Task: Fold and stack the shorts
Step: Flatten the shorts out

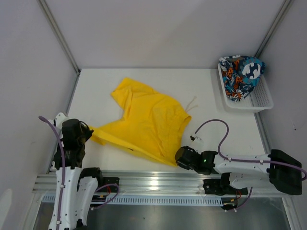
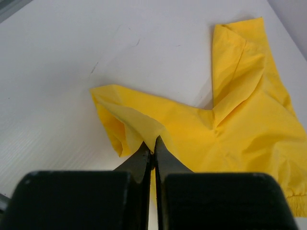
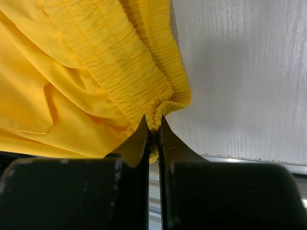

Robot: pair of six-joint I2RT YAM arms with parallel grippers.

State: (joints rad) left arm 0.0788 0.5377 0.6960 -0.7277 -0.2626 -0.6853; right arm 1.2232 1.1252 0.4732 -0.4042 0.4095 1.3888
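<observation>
Raised above the left side of the counter [image 1: 96, 91], the left tool [image 2: 152, 143] was closed tight on a bunched fold at one leg end of the yellow shorts [image 1: 148, 120]. The right tool [image 3: 152, 122] was pinched just as narrowly on the gathered end of the elastic waistband [image 3: 120, 62]. Both grips took only a thin bite of cloth right at the fingertips.

Between the two tools the yellow shorts lay spread on the counter. The near edge ran roughly from one tool to the other, and the second leg pointed away toward the far left. The drawstring [image 1: 192, 104] trailed loose on the bare counter beside the waistband.

The step in hand looked like the first fold. To do it well, both tools would need to rise together and at the same height, so the edge between them stays straight rather than sagging. The cloth at the left pinch was crumpled, so a slight outward pull there should smooth it before it is laid over. The held edge should travel over the far part and come down flat before either tool lets go. The drawstring could get caught under the fold.

Farthest away, at the right rear corner, the printed shorts [image 1: 240, 76] sat crumpled in the white basket [image 1: 261, 100], not yet folded.
</observation>
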